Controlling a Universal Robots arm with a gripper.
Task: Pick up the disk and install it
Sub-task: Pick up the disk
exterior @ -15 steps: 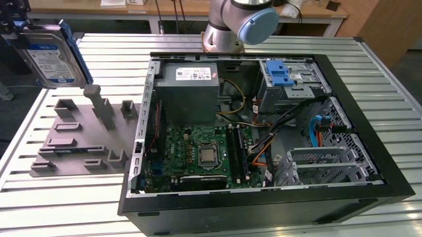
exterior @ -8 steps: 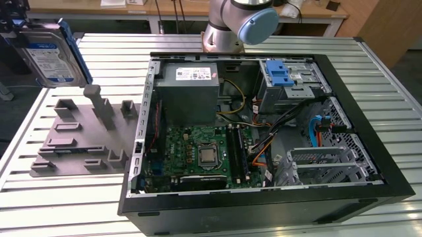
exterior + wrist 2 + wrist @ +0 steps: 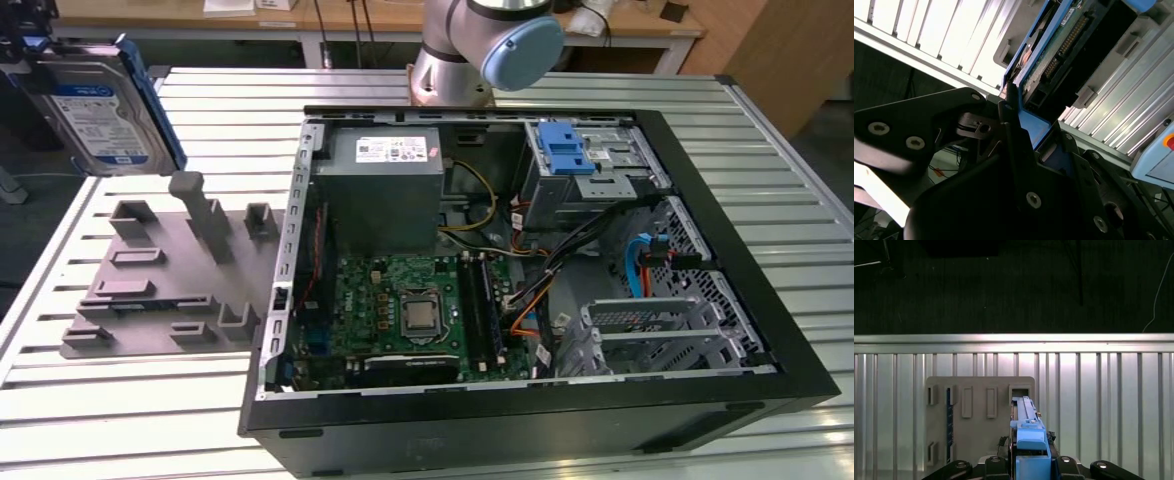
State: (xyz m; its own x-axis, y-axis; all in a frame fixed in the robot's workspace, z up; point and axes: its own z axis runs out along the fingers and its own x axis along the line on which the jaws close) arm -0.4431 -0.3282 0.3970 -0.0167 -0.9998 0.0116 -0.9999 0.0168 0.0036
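The disk [image 3: 96, 112], a silver-grey drive with a white-and-blue label and a blue carrier frame, hangs in the air at the exterior view's far left, above the table's left edge. My gripper [image 3: 32, 52] is shut on its upper end. In the first wrist view the disk [image 3: 1028, 432] shows edge-on between the fingers, over the grey fixture plate [image 3: 976, 425]. The second wrist view has the disk [image 3: 1056, 52] with its connector side showing, clamped between the black fingers [image 3: 1013, 117].
An open computer case [image 3: 747, 260] lies on the slatted metal table [image 3: 134, 400], with a drive bay and blue latch tab [image 3: 567, 150] at its far right corner and a grey power supply box [image 3: 384, 185]. The grey fixture plate [image 3: 160, 280] lies left of the case. The arm's base [image 3: 474, 50] stands behind.
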